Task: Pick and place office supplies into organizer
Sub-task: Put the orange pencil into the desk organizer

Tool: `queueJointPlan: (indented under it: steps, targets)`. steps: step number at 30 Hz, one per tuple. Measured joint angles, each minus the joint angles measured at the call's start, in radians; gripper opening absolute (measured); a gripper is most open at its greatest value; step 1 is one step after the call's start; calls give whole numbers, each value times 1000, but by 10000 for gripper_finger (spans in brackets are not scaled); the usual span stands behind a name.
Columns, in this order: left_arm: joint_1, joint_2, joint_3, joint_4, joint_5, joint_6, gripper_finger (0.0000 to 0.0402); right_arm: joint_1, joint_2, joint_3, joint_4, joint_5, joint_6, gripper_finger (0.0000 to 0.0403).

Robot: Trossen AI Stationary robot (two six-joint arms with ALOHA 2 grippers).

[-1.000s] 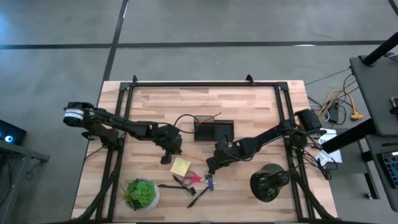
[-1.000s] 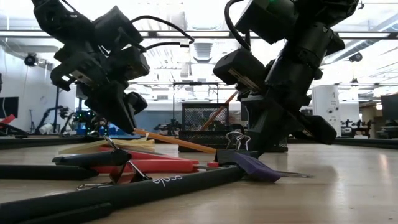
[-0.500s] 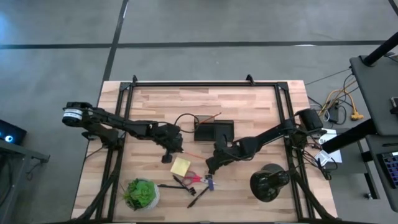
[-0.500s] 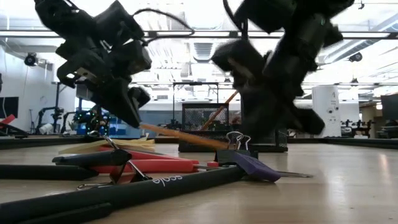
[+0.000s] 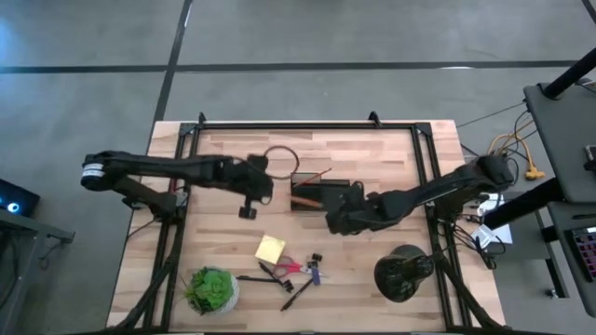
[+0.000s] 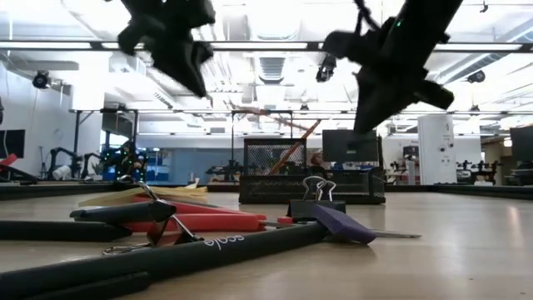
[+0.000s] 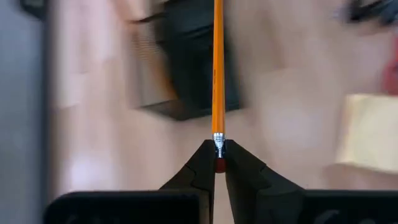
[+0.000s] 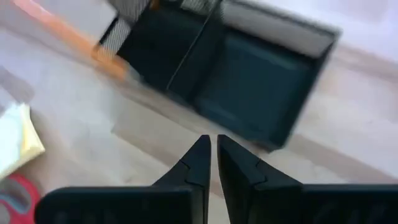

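My left pincer point(image 7: 214, 163) is clamped on the eraser end of the thin orange pencil point(image 7: 217, 68), which runs straight out ahead of the fingers toward the organizer point(image 7: 196, 68); in the overhead view this pincer point(image 5: 264, 183) sits just to the left of the organizer point(image 5: 321, 194) near the middle of the table point(image 5: 391, 149). I judge the step in hand to be dropping the pencil into a compartment, so I would carry the far tip over the open top, tilt it downward so it clears the mesh rim, and let go only once the tip is inside, since a grip this near the end leaves the long shaft free to swing. My right pincer point(image 8: 213, 155) has its fingers nearly together with nothing between them, and hangs just beside the organizer on its right point(image 5: 337, 216); I would keep it clear of the pencil's path. The organizer is a small black wire-mesh box with divided compartments and another orange pencil leaning in it. Nearer the front edge lie the yellow sticky-note pad point(image 5: 270, 248), the red-handled scissors point(image 5: 289, 268), black pens point(image 5: 296, 294) and a small purple piece point(image 6: 341, 226), with a binder clip point(image 6: 316, 200) just behind it
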Motion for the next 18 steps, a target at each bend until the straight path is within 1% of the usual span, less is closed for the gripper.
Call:
queueJointPlan:
  steps: [3, 5, 8, 13, 16, 18]
  targets:
    - [26, 11, 103, -156, -115, 59, 4, -1, -34, -26, -15, 27, 8, 24]
    - [45, 17, 161, -197, -169, 86, 4, -1, -47, -39, -18, 45, 12, 24]
    - [70, 24, 216, -251, -251, 134, 4, -2, -54, -53, -13, 57, 22, 24]
    - [92, 55, 269, -319, -261, 193, 4, -2, -47, -63, -10, 73, 46, 24]
    - [90, 82, 268, -359, -253, 222, 4, -2, -47, -68, -6, 74, 49, 24]
    - [90, 100, 266, -344, -251, 233, 4, -2, -47, -70, -7, 77, 49, 24]
